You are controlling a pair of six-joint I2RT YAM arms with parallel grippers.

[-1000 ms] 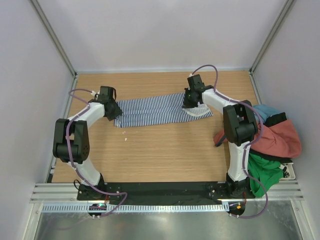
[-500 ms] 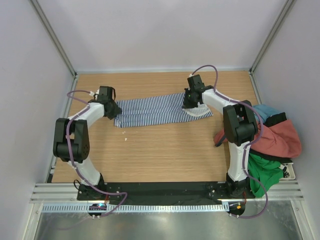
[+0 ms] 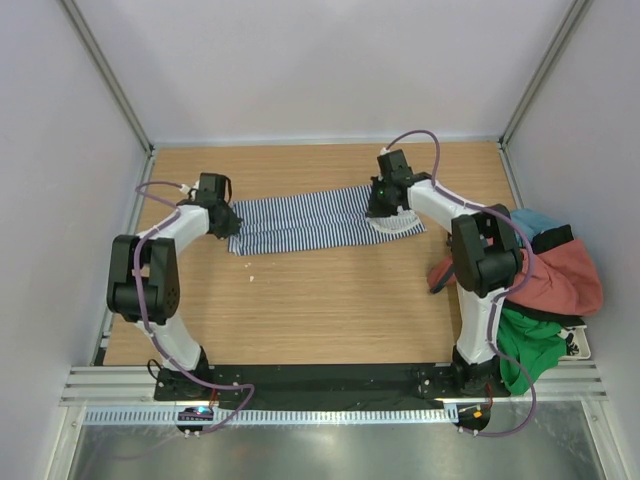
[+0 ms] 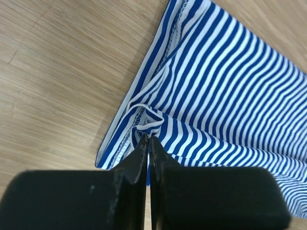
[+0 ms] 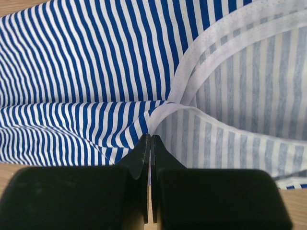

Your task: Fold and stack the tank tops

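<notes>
The navy-and-white striped tank top [image 3: 310, 222] lies folded lengthwise across the far middle of the table. My left gripper [image 3: 228, 220] is shut on its left hem edge; the wrist view shows the fingertips pinching a bunched fold [image 4: 147, 139] of the striped tank top [image 4: 225, 96]. My right gripper [image 3: 382, 208] is shut on the right end, at the white-trimmed armhole; it also shows in the right wrist view [image 5: 150, 138], pinching the striped tank top [image 5: 96, 62]. The rust-red tank top [image 3: 550, 280] lies in the heap at the right edge.
The heap at the right holds green cloth [image 3: 525, 345], teal cloth [image 3: 530, 220] and dark cloth beside the right arm's base. White walls and metal posts enclose the table. A small white speck [image 3: 250, 279] lies on the wood.
The right gripper has shifted very slightly right with the cloth. The left gripper and the striped top have hardly moved.
</notes>
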